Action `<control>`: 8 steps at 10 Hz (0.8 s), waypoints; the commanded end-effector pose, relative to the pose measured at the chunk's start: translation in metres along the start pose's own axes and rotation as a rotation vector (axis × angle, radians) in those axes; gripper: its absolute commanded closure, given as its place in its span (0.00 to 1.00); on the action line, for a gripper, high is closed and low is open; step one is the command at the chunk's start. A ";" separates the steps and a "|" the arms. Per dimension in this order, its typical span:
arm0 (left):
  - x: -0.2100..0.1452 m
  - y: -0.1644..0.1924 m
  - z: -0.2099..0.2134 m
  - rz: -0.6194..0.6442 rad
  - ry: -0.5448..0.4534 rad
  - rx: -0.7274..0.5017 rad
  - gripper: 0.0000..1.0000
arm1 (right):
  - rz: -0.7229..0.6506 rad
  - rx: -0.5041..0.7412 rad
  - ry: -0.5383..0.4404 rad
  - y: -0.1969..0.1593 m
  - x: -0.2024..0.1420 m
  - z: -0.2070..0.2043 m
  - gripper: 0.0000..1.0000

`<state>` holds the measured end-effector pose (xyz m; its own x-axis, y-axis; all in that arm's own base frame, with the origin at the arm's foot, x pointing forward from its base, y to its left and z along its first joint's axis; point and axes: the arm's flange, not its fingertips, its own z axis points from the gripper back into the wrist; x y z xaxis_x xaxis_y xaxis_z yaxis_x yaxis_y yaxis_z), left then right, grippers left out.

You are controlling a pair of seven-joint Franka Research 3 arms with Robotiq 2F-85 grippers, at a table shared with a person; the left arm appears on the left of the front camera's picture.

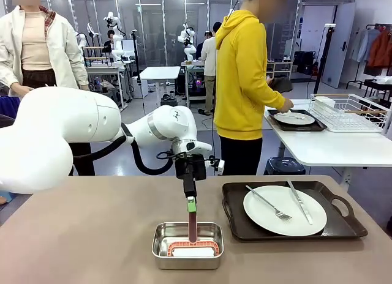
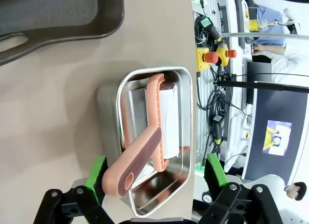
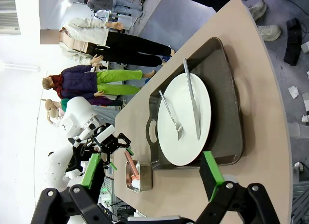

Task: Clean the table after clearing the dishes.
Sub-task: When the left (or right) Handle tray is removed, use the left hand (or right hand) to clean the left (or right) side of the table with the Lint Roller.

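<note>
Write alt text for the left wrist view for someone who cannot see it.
The open left gripper hangs over a steel pan on the brown table. A salmon-pink handled cleaning tool rests in the pan, its handle rising toward the gripper. The corner of a dark tray sits beyond.

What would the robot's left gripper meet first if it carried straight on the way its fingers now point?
Probably the ribbed salmon-pink tool handle standing up out of the square steel pan. The open left gripper points down at it, with a finger on either side. How close they are is unclear.
</note>
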<state>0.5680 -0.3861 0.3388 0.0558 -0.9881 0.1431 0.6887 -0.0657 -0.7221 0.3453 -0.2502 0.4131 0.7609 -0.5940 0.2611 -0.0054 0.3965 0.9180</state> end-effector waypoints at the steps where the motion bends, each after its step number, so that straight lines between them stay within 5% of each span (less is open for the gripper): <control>1: 0.008 0.004 0.011 0.050 0.043 -0.027 0.00 | 0.017 0.005 0.008 0.002 -0.001 0.002 0.00; 2: 0.009 0.005 0.009 0.064 0.056 -0.034 0.14 | 0.017 0.005 0.008 0.002 -0.001 0.002 0.00; 3: 0.010 0.004 0.008 0.062 0.062 -0.034 0.52 | 0.017 0.005 0.008 0.002 -0.001 0.002 0.00; 5: 0.013 0.005 0.006 0.059 0.062 -0.044 1.00 | 0.017 0.005 0.008 0.002 -0.001 0.002 0.00; 6: 0.013 0.005 0.005 0.066 0.072 -0.042 1.00 | 0.017 0.005 0.008 0.002 -0.001 0.002 0.00; 7: 0.013 0.005 0.005 0.071 0.074 -0.033 0.88 | 0.017 0.005 0.008 0.002 -0.001 0.002 0.00; 8: 0.013 0.006 0.005 0.072 0.074 -0.028 0.98 | 0.017 0.005 0.008 0.002 -0.001 0.002 0.00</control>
<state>0.5657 -0.3934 0.3343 0.0562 -0.9953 0.0795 0.6665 -0.0219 -0.7452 0.3453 -0.2502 0.4131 0.7609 -0.5940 0.2611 -0.0054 0.3965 0.9180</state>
